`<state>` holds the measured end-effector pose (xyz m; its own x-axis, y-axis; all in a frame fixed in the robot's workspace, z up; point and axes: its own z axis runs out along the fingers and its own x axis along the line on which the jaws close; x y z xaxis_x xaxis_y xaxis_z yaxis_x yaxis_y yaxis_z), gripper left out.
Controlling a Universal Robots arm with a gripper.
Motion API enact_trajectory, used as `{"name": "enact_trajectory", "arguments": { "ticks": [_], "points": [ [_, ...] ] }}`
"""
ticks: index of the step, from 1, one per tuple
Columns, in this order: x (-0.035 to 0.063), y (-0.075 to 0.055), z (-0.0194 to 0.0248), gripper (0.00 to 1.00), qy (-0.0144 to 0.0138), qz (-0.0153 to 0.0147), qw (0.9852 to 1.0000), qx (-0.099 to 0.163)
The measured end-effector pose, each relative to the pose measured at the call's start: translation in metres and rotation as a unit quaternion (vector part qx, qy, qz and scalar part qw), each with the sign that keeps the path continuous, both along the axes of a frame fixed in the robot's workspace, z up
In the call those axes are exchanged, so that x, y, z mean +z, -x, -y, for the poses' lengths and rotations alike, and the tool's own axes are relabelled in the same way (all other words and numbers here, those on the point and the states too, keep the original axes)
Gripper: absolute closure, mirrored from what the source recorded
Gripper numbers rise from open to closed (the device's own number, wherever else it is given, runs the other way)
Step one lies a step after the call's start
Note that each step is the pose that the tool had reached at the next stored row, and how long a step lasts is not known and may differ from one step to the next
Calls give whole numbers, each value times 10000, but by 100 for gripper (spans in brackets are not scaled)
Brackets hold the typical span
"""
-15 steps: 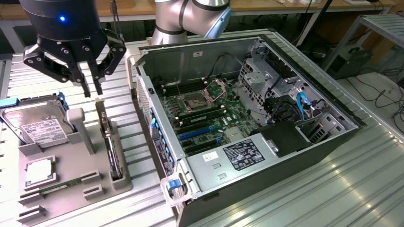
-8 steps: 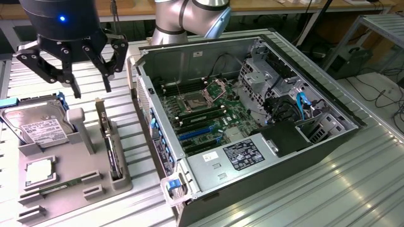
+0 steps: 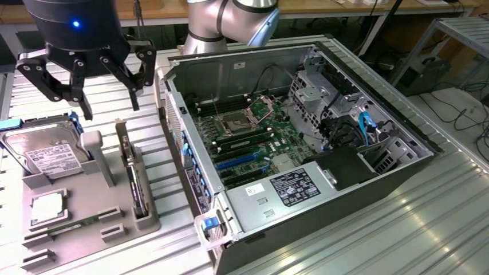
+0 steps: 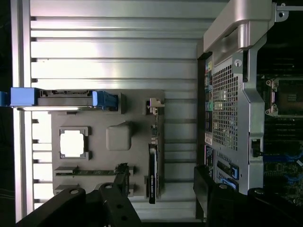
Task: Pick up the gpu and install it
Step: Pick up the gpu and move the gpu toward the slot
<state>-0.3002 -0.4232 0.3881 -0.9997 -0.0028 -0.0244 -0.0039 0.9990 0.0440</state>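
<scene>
Ribbed metal workbench [image 3: 428, 229] carrying an open computer case [image 3: 244, 69] beside a grey parts tray [image 3: 95, 197], where the gpu [image 3: 137, 183] stands on edge in a slot, probably for gripping from above, with the empty claw [image 3: 111, 109] hanging spread wide above the tray.

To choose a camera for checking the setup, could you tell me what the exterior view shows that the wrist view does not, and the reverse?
The exterior view adds the arm's grey joints, the power supply's label and the drive bays. The wrist view adds the mesh back panel of the case, seen from above. Both share the open, empty hand, the grey tray, the graphics card standing on edge in it, the hard drive and the motherboard.
</scene>
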Motion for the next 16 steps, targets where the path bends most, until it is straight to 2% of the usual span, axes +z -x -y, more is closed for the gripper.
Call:
{"name": "enact_trajectory", "arguments": {
  "ticks": [3, 5, 16],
  "points": [
    [-25, 0, 59, 34, 0, 0, 10000, 14],
    [-41, 0, 79, 34, 0, 1, 10000, 19],
    [-83, 0, 81, 34, 0, 0, 10000, 33]
  ]
}}
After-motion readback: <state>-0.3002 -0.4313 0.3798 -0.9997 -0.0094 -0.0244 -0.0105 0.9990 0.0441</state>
